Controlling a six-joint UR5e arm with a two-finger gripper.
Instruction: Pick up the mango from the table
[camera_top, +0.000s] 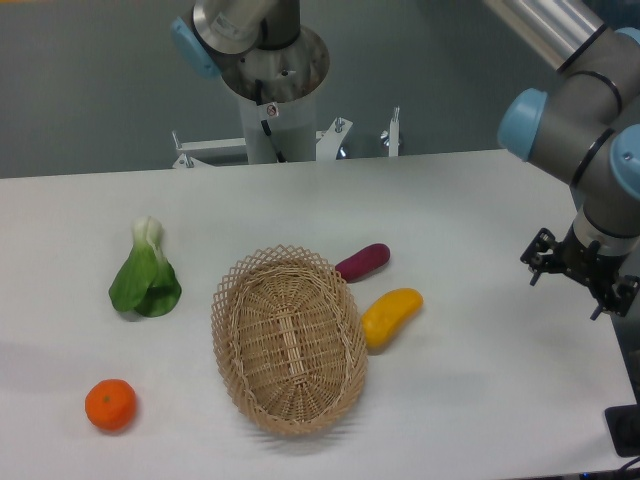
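Observation:
The mango (391, 316) is a yellow-orange, slightly curved fruit. It lies on the white table (480, 210), touching the right rim of the wicker basket (288, 340). My gripper (579, 277) hangs from the arm at the far right, well to the right of the mango and above the table's right edge. Its black fingers (539, 256) stand apart, with nothing between them.
A dark purple-red oblong vegetable (363, 262) lies just behind the mango, at the basket's upper right. A green bok choy (145, 272) lies at the left and a round tangerine (110, 404) at the front left. The robot base (270, 80) stands behind the table.

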